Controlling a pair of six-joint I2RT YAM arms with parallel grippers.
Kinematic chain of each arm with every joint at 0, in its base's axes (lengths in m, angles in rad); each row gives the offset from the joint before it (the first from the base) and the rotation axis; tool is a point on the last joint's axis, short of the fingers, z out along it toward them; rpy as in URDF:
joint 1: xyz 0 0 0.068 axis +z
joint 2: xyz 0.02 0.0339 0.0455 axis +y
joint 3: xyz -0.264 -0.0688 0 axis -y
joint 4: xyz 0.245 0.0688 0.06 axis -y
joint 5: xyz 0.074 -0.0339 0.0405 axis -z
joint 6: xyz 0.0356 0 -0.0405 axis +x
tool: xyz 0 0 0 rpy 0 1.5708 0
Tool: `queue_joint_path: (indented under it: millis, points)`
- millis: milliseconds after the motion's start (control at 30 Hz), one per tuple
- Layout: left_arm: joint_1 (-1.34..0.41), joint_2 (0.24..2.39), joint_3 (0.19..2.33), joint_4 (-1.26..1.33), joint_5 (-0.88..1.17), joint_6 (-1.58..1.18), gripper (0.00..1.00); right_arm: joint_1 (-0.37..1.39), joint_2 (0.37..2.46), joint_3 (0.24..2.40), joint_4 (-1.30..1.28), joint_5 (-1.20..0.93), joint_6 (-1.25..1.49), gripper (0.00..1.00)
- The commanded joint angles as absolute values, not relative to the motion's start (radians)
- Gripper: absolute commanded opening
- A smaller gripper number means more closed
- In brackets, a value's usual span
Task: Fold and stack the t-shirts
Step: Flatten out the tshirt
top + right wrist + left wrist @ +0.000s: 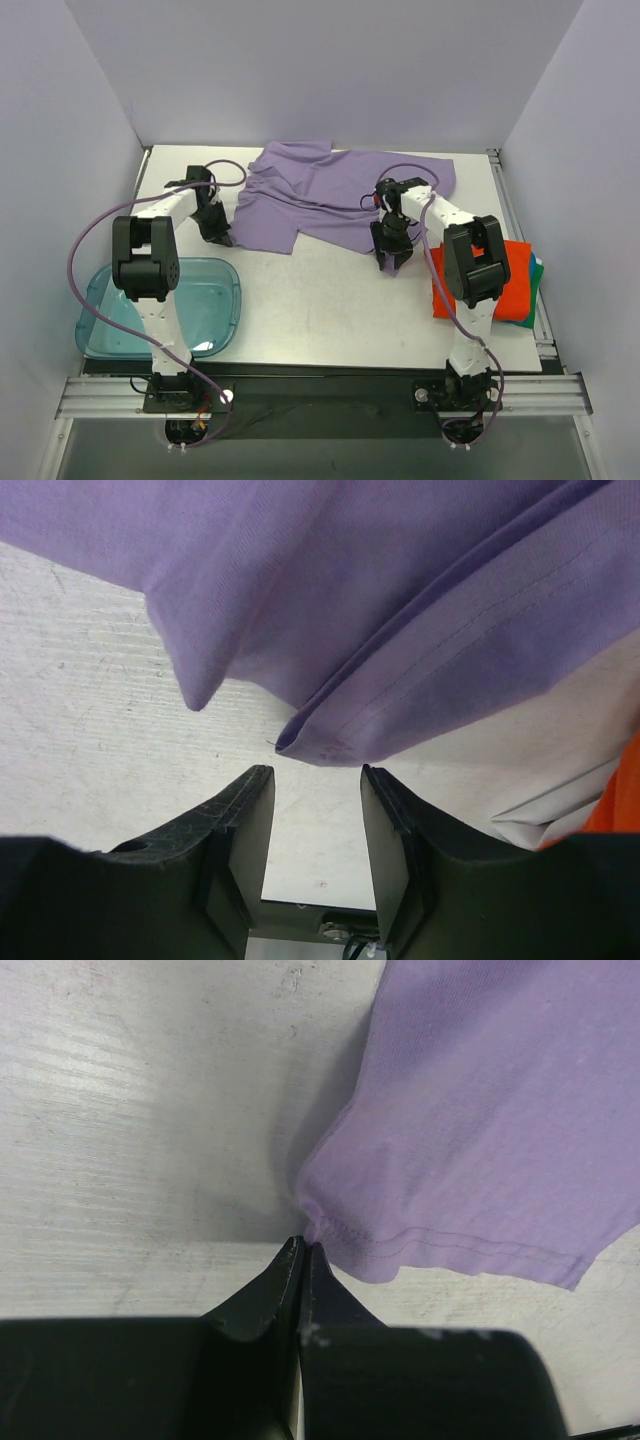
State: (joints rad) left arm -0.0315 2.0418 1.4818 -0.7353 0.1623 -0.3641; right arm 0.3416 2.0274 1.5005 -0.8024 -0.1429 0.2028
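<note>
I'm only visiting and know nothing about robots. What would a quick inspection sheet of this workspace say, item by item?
Surface: white table, lightly scuffed.
Job's things: lavender t-shirt lies rumpled at the back; orange-red t-shirt is folded at the right edge, on a green-teal t-shirt showing only an edge.
Clutter: translucent blue tray, front left.
Grippers: left gripper has its jaws shut, pinching the lavender shirt's corner; right gripper has its jaws open, with the hem just ahead, not gripped.
Cables: purple cables loop along both arms.
Surroundings: plain white walls on three sides; metal rail at the near edge.
</note>
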Motion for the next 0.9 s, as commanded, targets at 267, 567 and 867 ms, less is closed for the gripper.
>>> queue_joint_path:
  millis: [267,567,867]
  points:
    - [-0.026,1.982,1.460,-0.693,0.181,-0.385,0.00,0.377,2.056,1.522,-0.831,-0.114,0.169,0.36]
    - [-0.026,1.982,1.465,-0.695,0.181,-0.382,0.00,0.387,2.082,1.536,-0.831,-0.055,0.170,0.34]
    - [-0.020,1.983,1.465,-0.696,0.189,-0.377,0.00,0.387,2.100,1.542,-0.836,-0.029,0.178,0.10]
